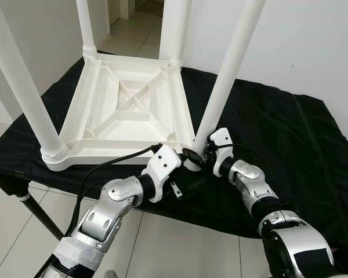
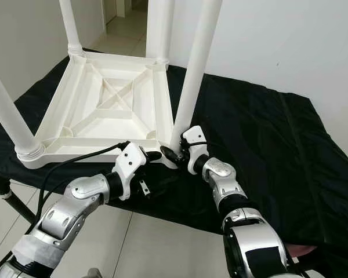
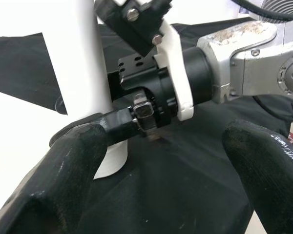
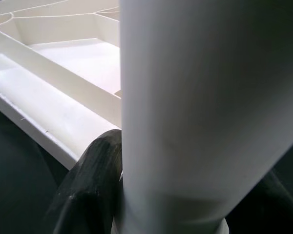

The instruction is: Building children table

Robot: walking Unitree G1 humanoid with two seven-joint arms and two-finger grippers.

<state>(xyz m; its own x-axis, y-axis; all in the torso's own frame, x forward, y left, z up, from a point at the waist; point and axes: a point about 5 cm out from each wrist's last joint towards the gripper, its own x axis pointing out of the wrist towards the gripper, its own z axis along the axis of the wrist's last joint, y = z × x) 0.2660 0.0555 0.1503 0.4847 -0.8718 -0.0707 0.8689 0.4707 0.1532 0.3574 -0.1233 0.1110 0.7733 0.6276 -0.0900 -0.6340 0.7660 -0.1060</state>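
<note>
A white children's table lies upside down on a black cloth, with its legs pointing up. My right gripper is shut around the base of the near right leg, where the leg meets the table's corner. In the right wrist view that leg sits between the black fingers. My left gripper is just in front of the same corner, open and holding nothing. In the left wrist view its fingers stand wide apart, right below the right gripper's wrist.
The black cloth covers a low stand whose front edge runs under my arms. Tiled floor lies below. Three other legs rise at near left, far left and far right. A black cable trails from my left arm.
</note>
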